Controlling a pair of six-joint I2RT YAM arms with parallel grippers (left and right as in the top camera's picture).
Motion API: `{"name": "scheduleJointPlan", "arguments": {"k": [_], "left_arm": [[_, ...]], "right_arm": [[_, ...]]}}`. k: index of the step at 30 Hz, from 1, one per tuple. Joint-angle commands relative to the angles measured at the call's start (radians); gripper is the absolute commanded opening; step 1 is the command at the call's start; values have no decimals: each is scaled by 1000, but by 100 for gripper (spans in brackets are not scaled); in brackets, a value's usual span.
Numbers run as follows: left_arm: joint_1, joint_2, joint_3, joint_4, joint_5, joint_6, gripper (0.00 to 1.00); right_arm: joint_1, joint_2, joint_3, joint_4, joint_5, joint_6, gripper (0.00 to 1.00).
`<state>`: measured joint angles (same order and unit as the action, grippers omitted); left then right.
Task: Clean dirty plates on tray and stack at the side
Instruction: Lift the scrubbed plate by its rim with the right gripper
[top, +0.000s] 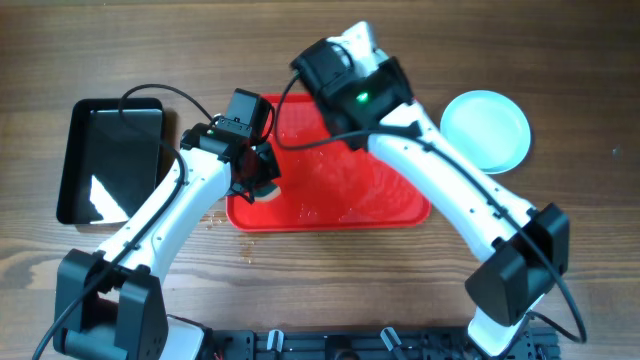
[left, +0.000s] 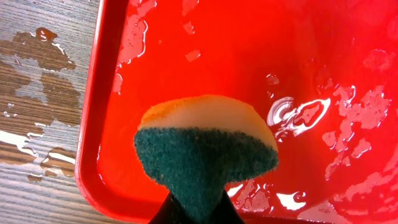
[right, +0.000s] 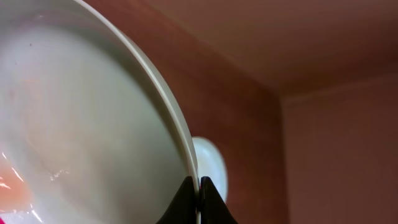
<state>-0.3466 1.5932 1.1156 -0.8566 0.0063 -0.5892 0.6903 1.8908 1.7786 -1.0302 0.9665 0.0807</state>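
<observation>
Step in hand imo: moving the plate the right arm holds up. The right arm's fingers (right: 188, 200) are pinched tight on the rim of a round shallow pale aqua-white plate (right: 81, 124). It's tipped up on edge around the far side of the big flat red plastic tray (top: 400, 205), tho the arm hides it from overhead. There's an orangey patch low on its face, smear or tray reflection, can't tell.

The left arm's fingers (left: 227, 216) are clamped on a yellow foam sponge w/ green scouring face (left: 205, 155), over the tray's wet left part and apart from the plate. Another pale round plate (top: 485, 130) sits on the wooden desk (top: 560, 60) right of the tray, prob the stack spot.

Tips:
- Green side onto the face, light pressure, bc a rim pinch pivots easy.
- Wipe toward the pinched edge, not away.
- Stay over the tray so drips land there; there are water puddles (left: 37, 81) on the desk beside it.
</observation>
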Motion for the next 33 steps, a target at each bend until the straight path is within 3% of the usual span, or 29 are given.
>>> {"name": "scheduleJointPlan", "arguments": {"k": [1, 33], "left_arm": [[-3, 7, -3, 3, 8, 1, 4], [-3, 7, -3, 4, 1, 1, 4]], "right_arm": [[80, -25, 20, 30, 216, -89, 4], [110, -25, 19, 10, 285, -48, 4]]}}
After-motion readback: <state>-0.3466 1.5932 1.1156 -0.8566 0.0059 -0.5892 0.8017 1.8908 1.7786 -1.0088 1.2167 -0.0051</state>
